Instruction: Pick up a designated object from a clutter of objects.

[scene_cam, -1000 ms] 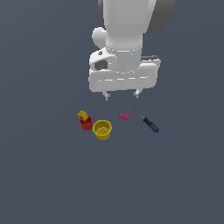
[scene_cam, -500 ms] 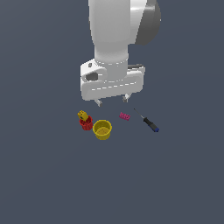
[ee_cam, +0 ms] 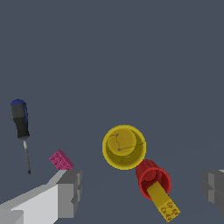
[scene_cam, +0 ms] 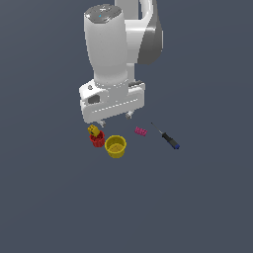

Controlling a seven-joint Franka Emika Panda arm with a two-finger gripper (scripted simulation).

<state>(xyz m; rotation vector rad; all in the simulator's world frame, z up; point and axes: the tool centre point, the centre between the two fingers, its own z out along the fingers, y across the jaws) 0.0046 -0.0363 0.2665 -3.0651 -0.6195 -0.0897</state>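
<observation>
Two fingers of the tool [ee_cam: 142, 192] stand wide; centre them over the yellow piece [ee_cam: 162, 204] leaning on the red cup [ee_cam: 152, 178], then descend.

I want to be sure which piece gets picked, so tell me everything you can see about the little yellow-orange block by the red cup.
The yellow-orange block is a small, elongated brick of plastic look, with round studs or holes on one end face. It sits tilted, one end resting on or in the mouth of the red cup, the other end sticking out past the rim. The open gripper hangs over it without touching. The yellow cup stands just beside the red one.
</observation>
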